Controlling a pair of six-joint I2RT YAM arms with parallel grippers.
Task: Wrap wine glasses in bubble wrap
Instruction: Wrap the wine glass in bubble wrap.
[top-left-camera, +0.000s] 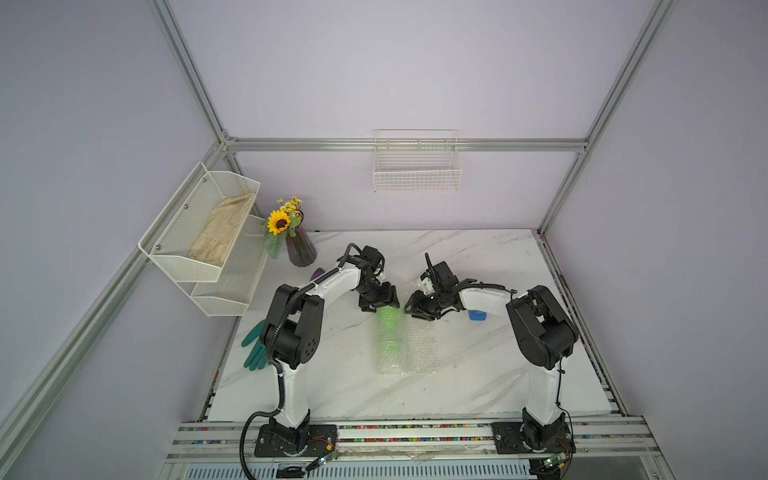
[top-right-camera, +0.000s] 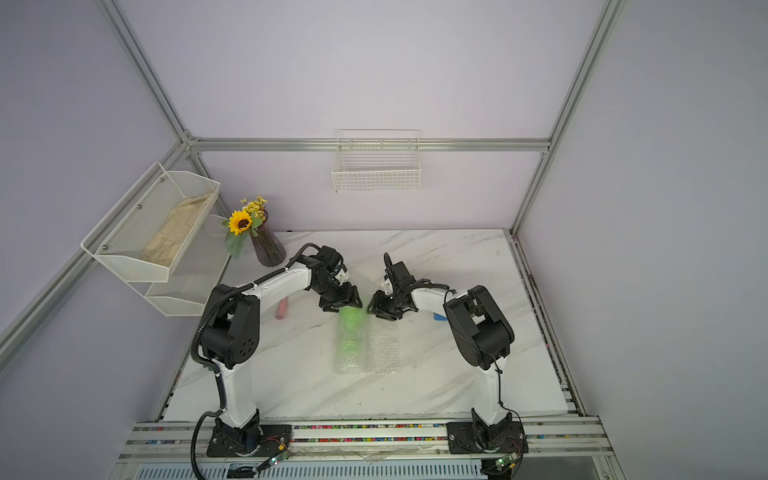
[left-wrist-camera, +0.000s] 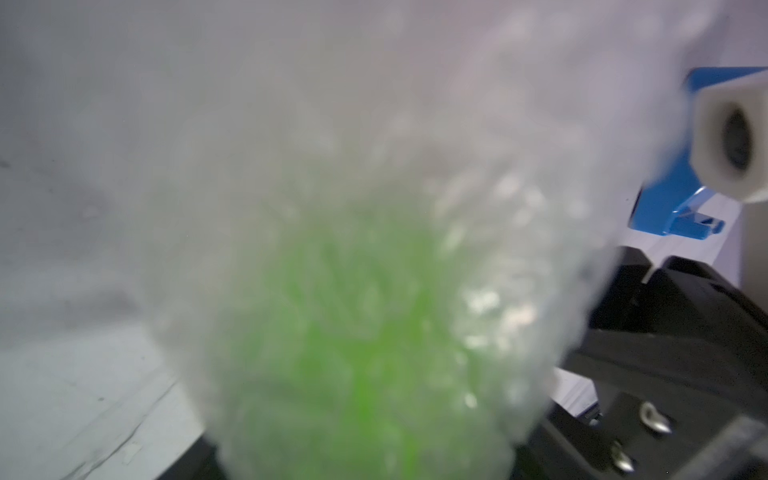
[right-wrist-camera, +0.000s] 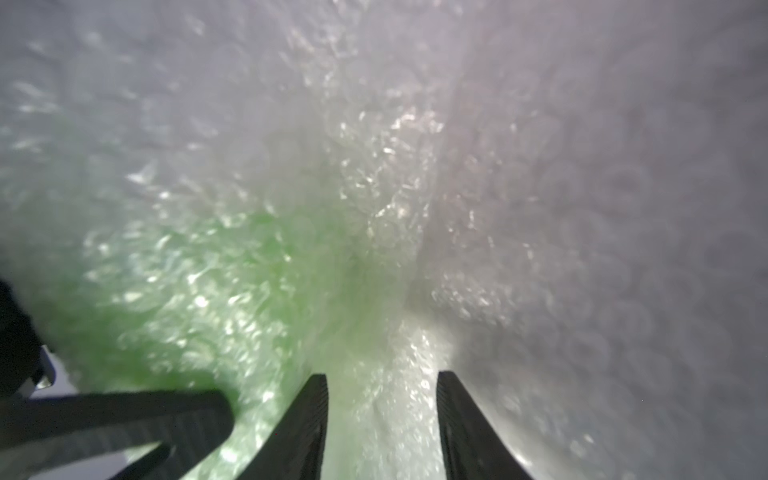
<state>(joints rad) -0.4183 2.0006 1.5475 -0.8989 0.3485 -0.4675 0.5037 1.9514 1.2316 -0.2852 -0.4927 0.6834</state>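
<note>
The lime-green wine glass (top-left-camera: 390, 328) (top-right-camera: 351, 324) lies on its side on the marble table, rolled inside the bubble wrap (top-left-camera: 422, 349) (top-right-camera: 380, 349). A loose flap of the wrap lies flat to the right of it. My left gripper (top-left-camera: 380, 305) (left-wrist-camera: 370, 449) straddles the far end of the roll. In the left wrist view the blurred wrapped glass (left-wrist-camera: 353, 332) fills the space between the jaws and hides the fingers. My right gripper (top-left-camera: 411, 309) (right-wrist-camera: 382, 382) is just to the right of it, open, fingertips (right-wrist-camera: 316, 399) apart over the crease of the wrap (right-wrist-camera: 374, 208).
A blue object (top-left-camera: 478, 315) (left-wrist-camera: 665, 187) lies under the right forearm. A purple vase with flowers (top-left-camera: 300, 249) stands at the back left. A green glove (top-left-camera: 254, 349) lies at the left table edge. A white mesh shelf (top-left-camera: 203, 232) and a wire basket (top-left-camera: 417, 166) hang on the walls.
</note>
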